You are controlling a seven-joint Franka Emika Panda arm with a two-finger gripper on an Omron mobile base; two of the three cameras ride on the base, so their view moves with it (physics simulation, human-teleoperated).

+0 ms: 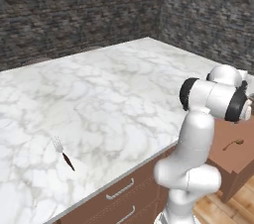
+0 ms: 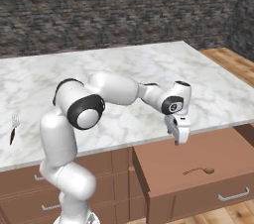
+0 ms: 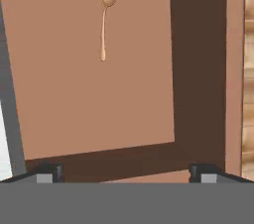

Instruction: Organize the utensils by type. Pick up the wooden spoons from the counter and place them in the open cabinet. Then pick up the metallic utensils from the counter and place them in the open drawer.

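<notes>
Fingertips (image 3: 49, 172): two small dark tips at the bottom of the hand view, one at 7 o'clock and one at 5 o'clock, set far apart with nothing between them.
Hand (image 2: 177, 138): spread wide and empty, pointing down just past the front edge of the bench, above the back part of the drawer.
Drawer (image 2: 163, 168): pulled out below the bench edge at 5 o'clock in the right base view; brown flat floor, a metal handle on its front panel.
Spoon (image 2: 199, 171): lies flat on the drawer floor near the middle; in the hand view it sits at 12 o'clock (image 3: 106, 10), bowl toward the top edge, thin handle running down toward the centre. Its colour reads brownish, close to the drawer's own; material cannot be told.
Fork (image 1: 63, 152): lies on the bench at 8 o'clock in the left base view, silver tines pointing up-left, dark handle pointing down-right; near the front edge, well apart from the hand. In the right base view it shows at 9 o'clock (image 2: 13, 128).
Bench (image 1: 114, 89): white marble top with grey veins, brown drawer fronts beneath.
Wall (image 2: 124, 5): dark stone behind the bench.
Floor (image 1: 238, 203): wood planks at 4 o'clock in the left base view.
</notes>
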